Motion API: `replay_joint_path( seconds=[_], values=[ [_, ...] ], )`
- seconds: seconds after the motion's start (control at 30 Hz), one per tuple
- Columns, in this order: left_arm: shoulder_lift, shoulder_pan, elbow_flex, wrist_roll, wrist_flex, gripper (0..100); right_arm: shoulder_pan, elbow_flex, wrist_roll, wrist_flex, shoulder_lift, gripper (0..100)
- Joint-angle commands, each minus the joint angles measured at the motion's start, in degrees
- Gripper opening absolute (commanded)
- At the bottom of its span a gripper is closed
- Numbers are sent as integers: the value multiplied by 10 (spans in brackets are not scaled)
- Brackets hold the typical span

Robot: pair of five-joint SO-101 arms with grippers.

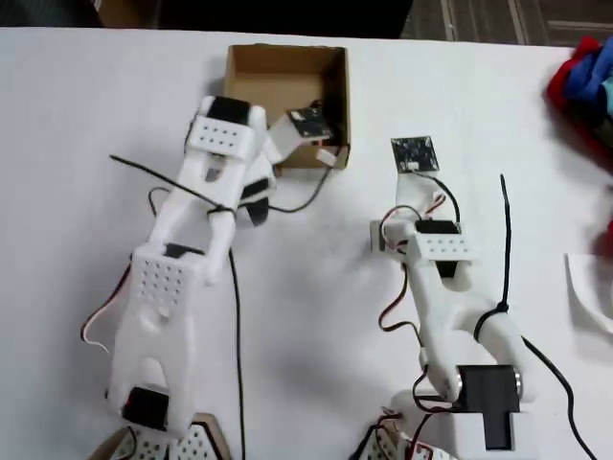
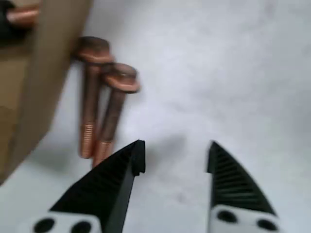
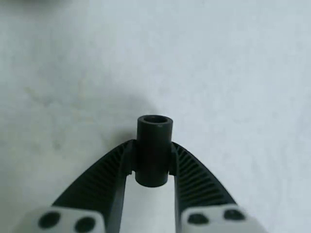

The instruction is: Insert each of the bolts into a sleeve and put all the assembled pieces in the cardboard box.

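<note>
I record the left gripper (image 2: pixel 176 151) spread open over the table (image 2: pixel 233 73), near two copper bolts (image 2: pixel 114 109) lying just beside the cardboard box (image 2: pixel 53 73). The right gripper (image 3: pixel 152 154) clamps an upright black sleeve (image 3: pixel 154 141).

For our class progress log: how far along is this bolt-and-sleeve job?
Done: what looks like one copper piece lies in the box. In hand: the right gripper clamps a sleeve. To do: two bolts lie beside the box, unsleeved, by the open left gripper.

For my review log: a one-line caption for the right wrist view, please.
Right pincer shut on a black sleeve, its open end showing, over the white table.
</note>
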State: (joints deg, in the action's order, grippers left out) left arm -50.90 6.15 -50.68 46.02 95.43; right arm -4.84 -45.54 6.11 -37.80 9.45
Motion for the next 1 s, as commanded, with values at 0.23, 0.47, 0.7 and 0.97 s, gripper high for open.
replay_joint_path(
  seconds=[0.23, 0.47, 0.7, 0.97],
  values=[
    [-104, -6, -175, 4, -38, 238, -2, 4, -2, 8, 36, 19],
    [-171, -7, -211, 4, -37, 238, -2, 4, -2, 8, 36, 19],
    [-183, 8, -211, 56, 25, 166, -2, 4, -1, 8, 36, 19],
    [-179, 12, -206, 70, 66, 26, -2, 4, -1, 8, 36, 19]
  ],
)
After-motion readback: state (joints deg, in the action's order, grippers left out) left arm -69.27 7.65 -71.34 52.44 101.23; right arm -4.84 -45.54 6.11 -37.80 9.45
